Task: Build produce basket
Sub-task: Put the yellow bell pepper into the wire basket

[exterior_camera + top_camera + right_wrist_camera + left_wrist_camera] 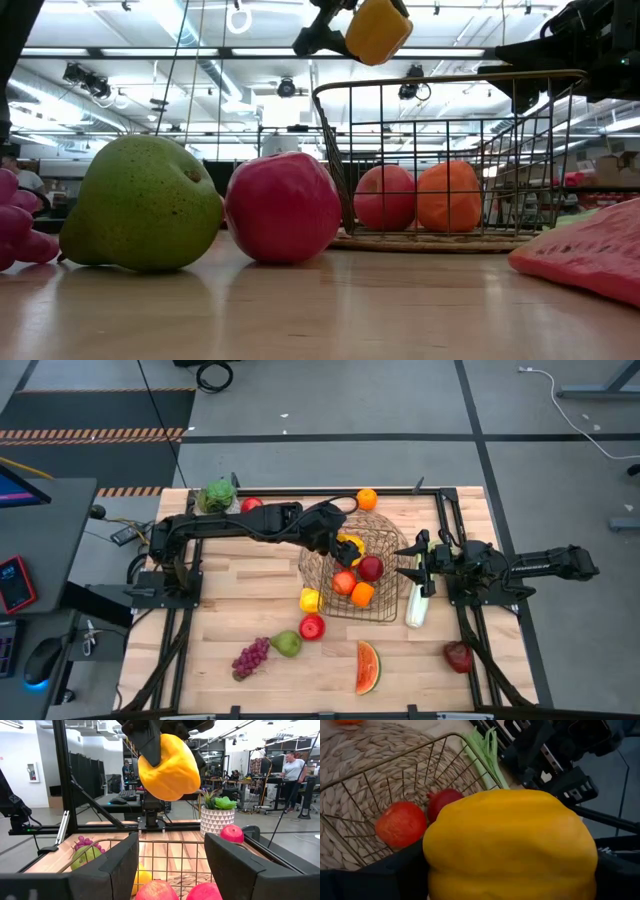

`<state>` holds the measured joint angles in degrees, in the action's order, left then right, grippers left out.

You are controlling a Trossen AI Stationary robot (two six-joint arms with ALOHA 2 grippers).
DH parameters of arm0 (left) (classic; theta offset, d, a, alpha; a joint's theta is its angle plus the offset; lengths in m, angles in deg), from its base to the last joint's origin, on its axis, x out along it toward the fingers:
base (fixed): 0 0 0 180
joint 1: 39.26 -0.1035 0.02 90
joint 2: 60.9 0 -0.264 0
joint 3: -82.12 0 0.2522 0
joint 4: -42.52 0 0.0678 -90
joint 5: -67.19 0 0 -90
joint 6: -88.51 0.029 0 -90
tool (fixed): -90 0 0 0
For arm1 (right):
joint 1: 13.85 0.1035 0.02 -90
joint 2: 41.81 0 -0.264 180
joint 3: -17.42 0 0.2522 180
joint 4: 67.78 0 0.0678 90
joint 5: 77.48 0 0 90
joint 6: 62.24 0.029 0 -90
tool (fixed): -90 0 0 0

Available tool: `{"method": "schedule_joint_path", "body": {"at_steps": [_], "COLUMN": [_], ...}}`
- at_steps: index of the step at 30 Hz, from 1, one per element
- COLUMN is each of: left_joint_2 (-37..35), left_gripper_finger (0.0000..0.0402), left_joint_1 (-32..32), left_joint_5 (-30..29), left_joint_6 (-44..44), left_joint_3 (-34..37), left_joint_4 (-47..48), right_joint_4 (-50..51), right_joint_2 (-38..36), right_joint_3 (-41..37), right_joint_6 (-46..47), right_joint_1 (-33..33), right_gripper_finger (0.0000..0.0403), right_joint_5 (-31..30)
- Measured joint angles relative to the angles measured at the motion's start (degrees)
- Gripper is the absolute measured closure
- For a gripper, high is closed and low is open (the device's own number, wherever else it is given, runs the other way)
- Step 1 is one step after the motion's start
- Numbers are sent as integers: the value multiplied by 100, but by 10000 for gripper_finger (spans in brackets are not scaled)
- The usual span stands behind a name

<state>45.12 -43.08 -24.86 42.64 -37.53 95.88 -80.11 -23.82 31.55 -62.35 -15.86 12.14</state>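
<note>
1. Jaws first, high view: the left gripper (347, 547) hung over the large round dark wire-mesh basket (392, 540), its jaws spread wide around a yellow bell pepper (351, 548). The right gripper (421, 563) was at the basket's right rim with its jaws part open. A red apple (371, 568), another reddish fruit and an orange (362, 593) lay inside; a long pale-green celery stalk (416, 606) lay just outside, and a small yellow fruit (310, 600), a second red apple (312, 626), a green pear (287, 643), purple grapes (251, 657) and a watermelon slice (368, 666) remained on the wooden table (220, 610).
2. Low view: the pepper hung above the basket rim, clear of it.
3. Left wrist view: the pepper filled the frame, with basket and fruit below.
4. Right wrist view: the pepper hung above the mesh; a leafy plant in a white patterned pot (217, 818) stood behind.
5. Step in hand, as I judged: dropping the pepper in. Next would call for lowering, then opening the jaws.
6. No writing or brand was legible.
</note>
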Motion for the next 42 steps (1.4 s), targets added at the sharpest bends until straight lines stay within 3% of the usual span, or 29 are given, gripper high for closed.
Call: {"method": "schedule_joint_path", "body": {"at_steps": [12,19,26,36,42], "left_joint_2": [0,-6,-4,-4,-4], "left_gripper_finger": [49,49,49,49,49], "left_joint_1": [13,22,20,238,393], "left_joint_5": [-230,-1291,-2976,-5219,-5904], "left_joint_6": [429,228,207,460,468], "left_joint_3": [0,271,767,791,791], "left_joint_4": [4,-106,-456,-560,-549], "right_joint_4": [0,0,0,0,0], "right_joint_2": [1,1,-1,-1,-1], "right_joint_3": [0,0,1,0,1], "right_joint_6": [1,0,1,0,1], "right_joint_1": [0,0,-1,-1,-1], "right_gripper_finger": [172,172,172,172,172], "right_joint_5": [1,0,1,0,1]}}
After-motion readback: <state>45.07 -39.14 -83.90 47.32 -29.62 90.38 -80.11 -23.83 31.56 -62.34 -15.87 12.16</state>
